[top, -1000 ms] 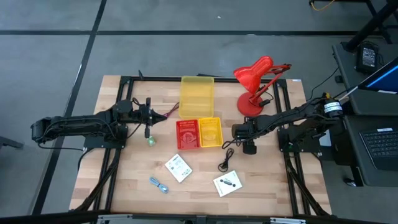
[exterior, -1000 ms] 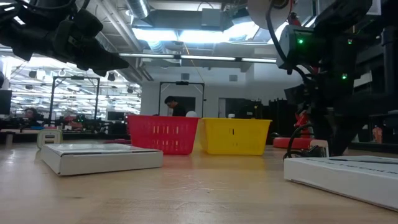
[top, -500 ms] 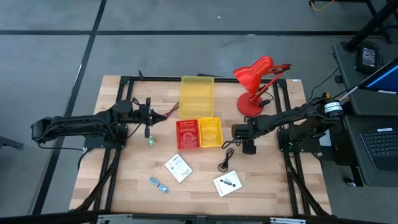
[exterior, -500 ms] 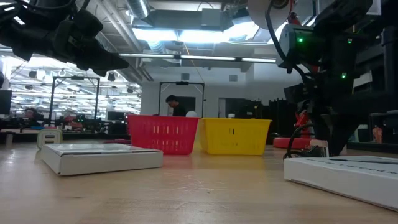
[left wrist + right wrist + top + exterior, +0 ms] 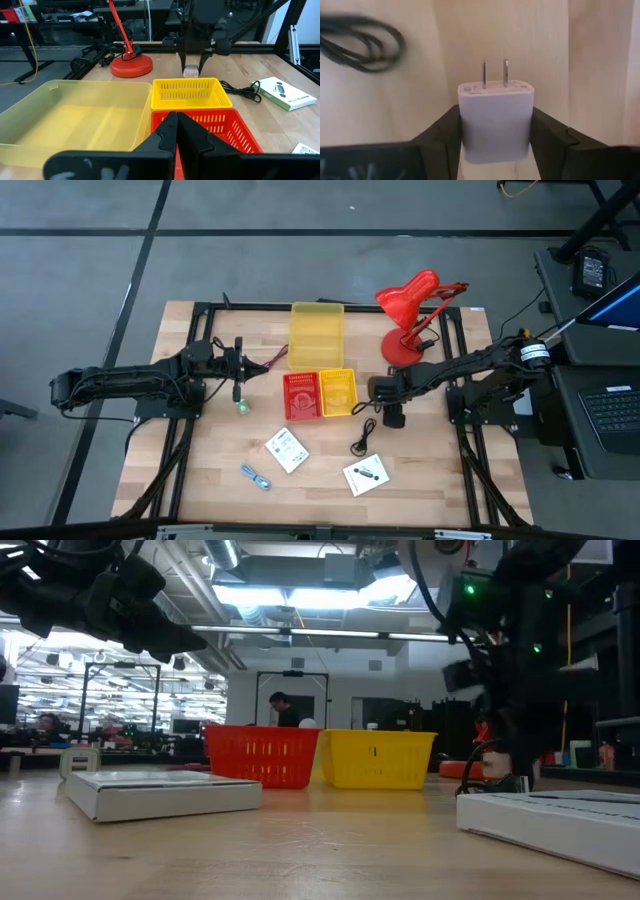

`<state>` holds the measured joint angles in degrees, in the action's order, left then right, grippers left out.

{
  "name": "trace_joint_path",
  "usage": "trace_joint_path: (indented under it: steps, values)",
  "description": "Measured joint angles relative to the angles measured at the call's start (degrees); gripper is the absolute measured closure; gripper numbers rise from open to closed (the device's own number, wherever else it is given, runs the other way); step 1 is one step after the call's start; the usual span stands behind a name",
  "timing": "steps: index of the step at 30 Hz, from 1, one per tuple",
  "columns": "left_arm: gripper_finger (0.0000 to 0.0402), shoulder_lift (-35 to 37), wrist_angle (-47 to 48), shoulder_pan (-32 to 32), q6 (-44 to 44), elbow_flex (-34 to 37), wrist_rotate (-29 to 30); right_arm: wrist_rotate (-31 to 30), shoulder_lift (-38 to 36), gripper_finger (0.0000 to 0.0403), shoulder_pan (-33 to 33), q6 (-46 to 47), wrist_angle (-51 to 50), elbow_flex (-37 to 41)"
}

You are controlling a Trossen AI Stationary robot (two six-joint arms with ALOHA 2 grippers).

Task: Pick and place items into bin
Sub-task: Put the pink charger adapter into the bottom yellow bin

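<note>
Holding a white plug adapter pinched between my right gripper fingers, prongs pointing away from the wrist, so I'd call this the carry step. I'm sitting just off the right side of the small yellow bin, which is snug against the red bin, with the black cable on the wood near me. My left gripper is pressed closed on nothing, waiting on the other side of the bins near a tiny green piece. Next I probably need to slide over the yellow bin's rim and let go, without clipping the wall.
</note>
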<state>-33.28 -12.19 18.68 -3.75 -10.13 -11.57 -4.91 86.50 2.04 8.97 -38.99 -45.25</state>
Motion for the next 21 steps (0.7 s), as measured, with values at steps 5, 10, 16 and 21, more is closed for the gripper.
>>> trace_joint_path:
  steps: [5,10,16,21]
  values:
    - [0.0398,0.0,0.0,0.0,0.0,0.0,0.0,0.1,0.0,0.0235,0.0,-0.1,-0.1,-4.3]
    - [0.0398,0.0,0.0,0.0,0.0,0.0,0.0,0.2,-1.0,0.0237,0.0,-1.8,0.7,-6.9]
    - [0.0398,0.0,0.0,0.0,0.0,0.0,0.0,0.1,-5.8,0.0238,0.3,-1.8,3.0,-6.9]
    - [0.0398,0.0,0.2,0.0,0.0,0.0,0.0,0.0,-9.9,0.0238,1.8,-3.2,10.4,-5.9]
